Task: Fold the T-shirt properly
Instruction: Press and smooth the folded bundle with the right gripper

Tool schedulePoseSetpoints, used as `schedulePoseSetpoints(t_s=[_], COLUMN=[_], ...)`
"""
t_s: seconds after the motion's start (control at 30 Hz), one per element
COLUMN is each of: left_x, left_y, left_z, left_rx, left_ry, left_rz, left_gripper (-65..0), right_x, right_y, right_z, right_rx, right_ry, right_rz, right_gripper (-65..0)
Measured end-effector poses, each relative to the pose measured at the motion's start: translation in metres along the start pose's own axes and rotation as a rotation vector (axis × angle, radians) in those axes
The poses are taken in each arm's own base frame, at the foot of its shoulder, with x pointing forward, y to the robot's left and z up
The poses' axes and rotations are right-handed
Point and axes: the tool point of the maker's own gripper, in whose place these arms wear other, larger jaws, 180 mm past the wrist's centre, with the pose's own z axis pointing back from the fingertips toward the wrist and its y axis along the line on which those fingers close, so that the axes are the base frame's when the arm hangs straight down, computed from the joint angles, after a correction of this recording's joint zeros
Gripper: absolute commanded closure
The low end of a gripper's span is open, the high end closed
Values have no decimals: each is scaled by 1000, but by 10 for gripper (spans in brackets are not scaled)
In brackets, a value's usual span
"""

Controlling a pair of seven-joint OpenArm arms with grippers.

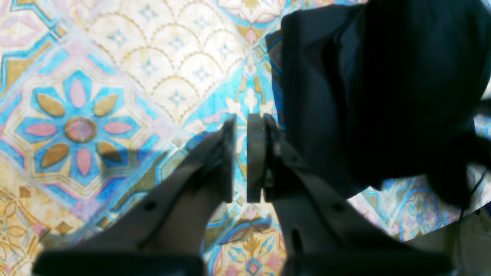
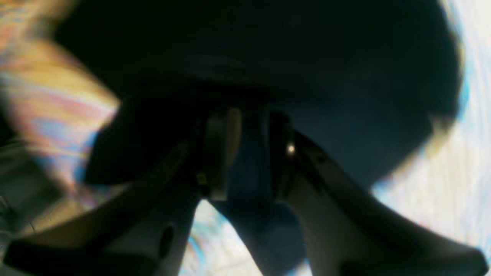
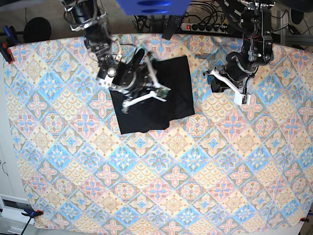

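The black T-shirt [image 3: 173,93] lies partly folded on the patterned tablecloth at the upper middle of the base view. My right gripper [image 3: 146,93] is over its left part. In the right wrist view it [image 2: 249,153] is partly open above the dark T-shirt [image 2: 345,115], which fills most of that view. My left gripper [image 3: 216,81] hovers over the cloth-covered table just right of the shirt. In the left wrist view it [image 1: 241,157] is empty, its fingers almost together, with the T-shirt's edge [image 1: 383,96] to its upper right.
The patterned tablecloth [image 3: 156,171] covers the whole table. Clamps hold it at the left corners [image 3: 6,51]. A power strip and cables [image 3: 205,27] lie beyond the far edge. A blue object [image 3: 151,6] stands at the top middle.
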Motion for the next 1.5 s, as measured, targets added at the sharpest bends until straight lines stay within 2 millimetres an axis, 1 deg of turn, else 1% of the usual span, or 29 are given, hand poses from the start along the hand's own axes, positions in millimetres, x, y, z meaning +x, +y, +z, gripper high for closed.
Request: schedulePoseSetpoints(t_s=[0.07, 0.1, 0.13, 0.27, 0.33, 0.37, 0.43, 0.5, 0.53, 0.57, 0.63, 0.7, 0.73, 0.83, 0.87, 0.9, 0.93, 0.97, 1.0, 1.03, 1.07, 1.13, 1.2, 1.23, 1.27, 1.37, 1.4, 1.43, 1.5], left_x=[0, 0, 0, 0, 3, 4, 9, 7, 7, 7, 1, -7, -11, -17, -20, -21, -23, -25, -25, -24, -24, -22, -22, -23, -23, -22, -23, -24, -29], left_y=[0, 0, -1, 0, -5, -7, -14, -17, -20, -23, -32, -42, -44, -44, -43, -43, -43, -44, -44, -43, -43, -45, -49, -50, -52, -57, -59, -59, -57], left_z=[0, 0, 0, 0, 3, 6, 13, 17, 20, 22, 25, 24, 24, 26, 26, 27, 27, 27, 27, 27, 27, 28, 31, 32, 35, 42, 45, 47, 52], left_rx=[-1, -1, -1, 0, -7, -14, -22, -26, -30, -35, -56, -84, -86, -87, -83, -83, -82, -83, -85, -84, -85, -85, -96, -98, -102, -110, -112, -112, -113], left_ry=[0, -1, -1, 0, -10, -18, -41, -39, -41, -45, -34, -11, 1, 9, 16, 18, 25, 32, 32, 26, 26, 20, 18, 17, 15, 5, 5, 8, 24], left_rz=[1, 1, 1, 1, -7, -13, -30, -39, -42, -45, -59, -71, -73, -68, -69, -68, -67, -66, -63, -65, -64, -70, -71, -73, -76, -82, -83, -90, -110], left_gripper=[-32, -32, -32, -32, -32, -32, -32, -32, -32, -32, -32, -32, -32, -32, -32, -32, -32, -32, -32, -32, -32, -32, -32, -32, -31, -31, -31, -31, -31], right_x=[22, 28, 29, 16, 13, 9, -4, -14, -14, -6, 23, 44, 47, 40, 39, 43, 52, 65, 73, 82, 85, 79, 64, 61, 63, 86, 87, 82, 62], right_y=[2, 2, 1, 1, -7, -15, -27, -32, -36, -40, -58, -63, -61, -31, -25, -24, -29, -40, -48, -52, -55, -46, -30, -27, -30, -56, -63, -67, -73], right_z=[3, 3, 4, 3, 4, 4, 2, 0, -2, -3, -3, -8, -13, -32, -38, -42, -44, -45, -44, -45, -46, -51, -56, -56, -53, -37, -34, -32, -32], right_rx=[-4, -5, -9, -12, -22, -39, -64, -68, -74, -75, -99, -92, -90, 2, 27, 37, 42, 28, 12, 7, 1, 31, 64, 69, 58, -13, -29, -32, -49], right_ry=[-47, -66, -68, -29, -38, -34, 3, 36, 49, 28, -63, -119, -114, -68, -46, -48, -67, -98, -114, -143, -156, -143, -96, -92, -97, -174, -191, -194, -150], right_rz=[55, 64, 65, 59, 18, 0, -38, -53, -48, -43, -34, -45, -65, -101, -104, -104, -105, -100, -101, -105, -114, -114, -123, -121, -116, -99, -95, -104, -123], right_gripper=[-165, -165, -165, -165, -165, -165, -165, -165, -165, -165, -165, -165, -165, -165, -165, -165, -165, -165, -165, -165, -165, -165, -165, -164, -164, -164, -164, -164, -164])
